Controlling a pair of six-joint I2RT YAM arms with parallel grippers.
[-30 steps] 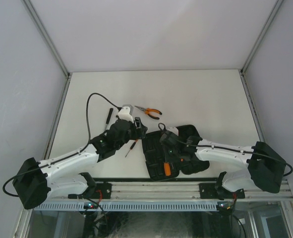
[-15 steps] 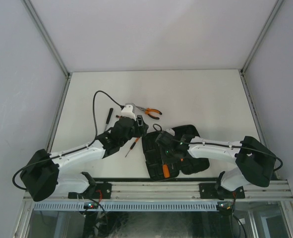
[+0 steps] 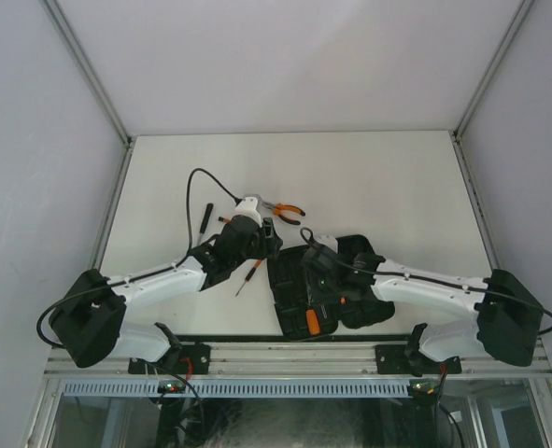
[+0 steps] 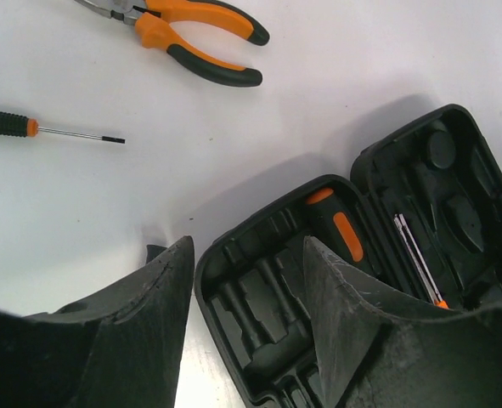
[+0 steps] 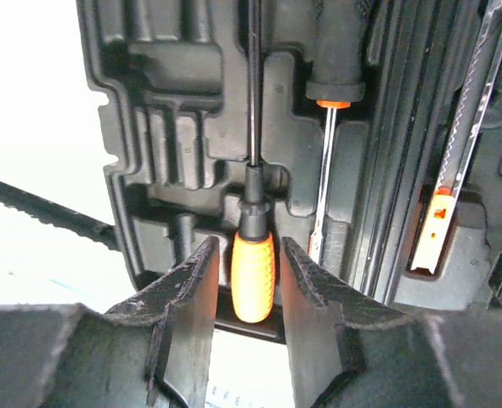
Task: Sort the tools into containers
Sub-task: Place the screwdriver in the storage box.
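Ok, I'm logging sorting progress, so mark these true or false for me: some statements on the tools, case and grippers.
The pliers lie on the table, outside the tool case. True.
The left gripper holds a screwdriver. False: its jaws are open and empty.
An orange-handled screwdriver lies in a case slot between the fingers of the right gripper. True.
The case is shut. False: it lies open, slots showing.
The black-handled thin screwdriver is in the case. False: it lies on the table.

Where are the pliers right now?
The pliers lie on the table, near its middle in the top view, just beyond the left claw and the case.
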